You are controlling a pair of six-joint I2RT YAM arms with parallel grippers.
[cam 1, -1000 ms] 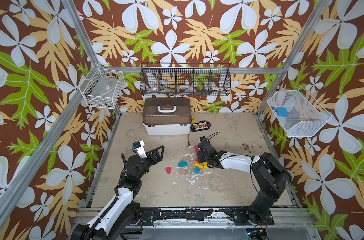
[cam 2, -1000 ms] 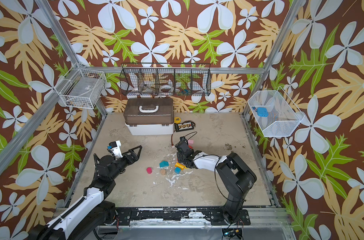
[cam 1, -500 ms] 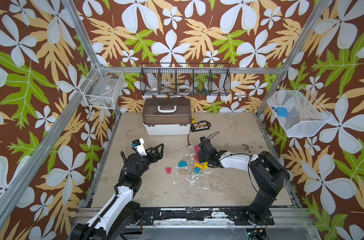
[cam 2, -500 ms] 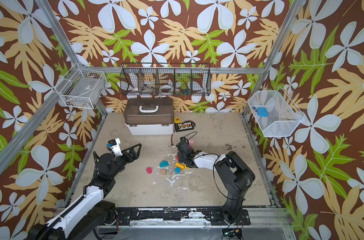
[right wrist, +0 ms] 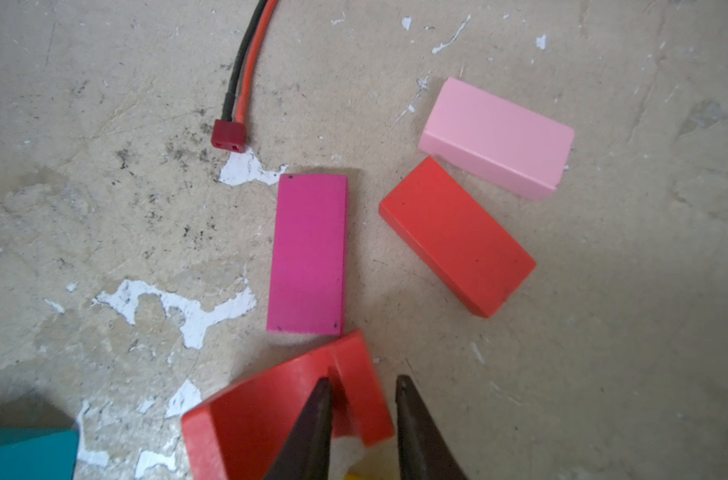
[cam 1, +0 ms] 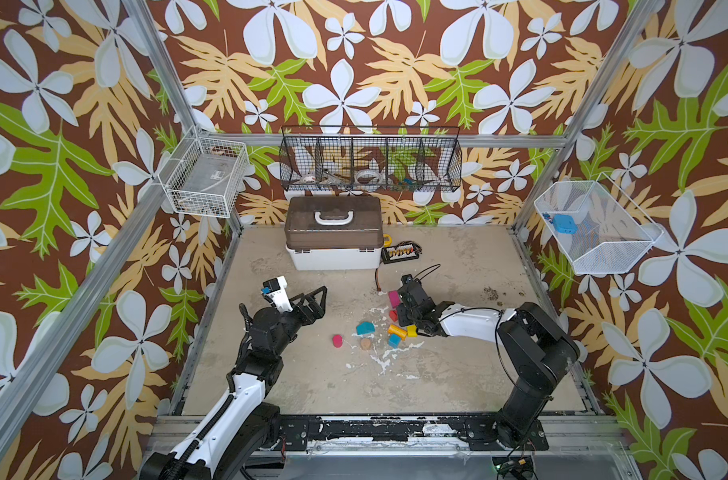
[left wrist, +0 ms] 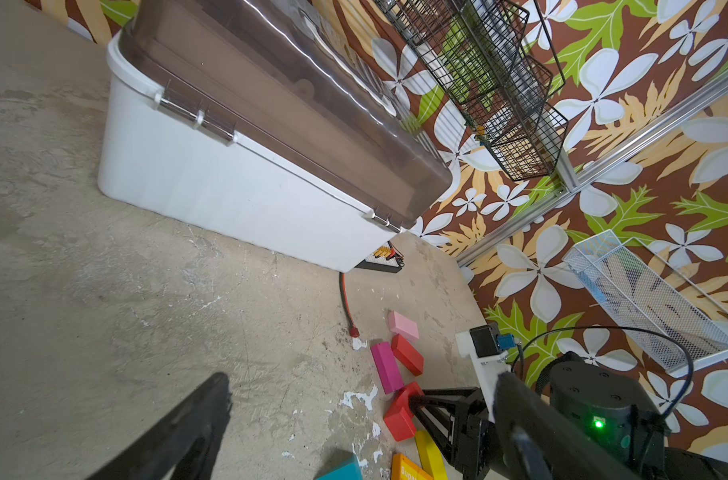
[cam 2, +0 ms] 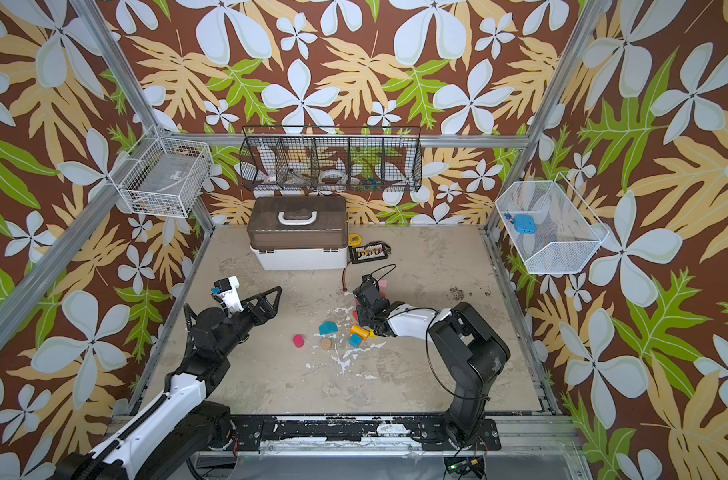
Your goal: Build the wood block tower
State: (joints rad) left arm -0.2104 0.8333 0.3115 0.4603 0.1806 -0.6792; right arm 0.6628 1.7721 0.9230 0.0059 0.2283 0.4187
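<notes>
Overhead, in both top views, the wood blocks [cam 1: 365, 328] lie scattered on the table [cam 1: 312, 374]; the outstretched right gripper [cam 1: 400, 312] hides its tips among them, while the left gripper [cam 1: 321, 303] hovers raised and spread, apart. Left wrist view: its fingers [left wrist: 179, 432] are blurred and cropped. Right wrist view: the right gripper is closing on one leg of the red arch [right wrist: 250, 415], half cropped, beside the magenta bar [right wrist: 308, 253].

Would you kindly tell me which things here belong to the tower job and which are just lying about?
Job: red arch, magenta bar, red bar, pink bar, teal roof piece, blue cube, orange cylinder, crimson cylinder, tan cylinder.
Lying about: toolbox, electronic board, wire.
</notes>
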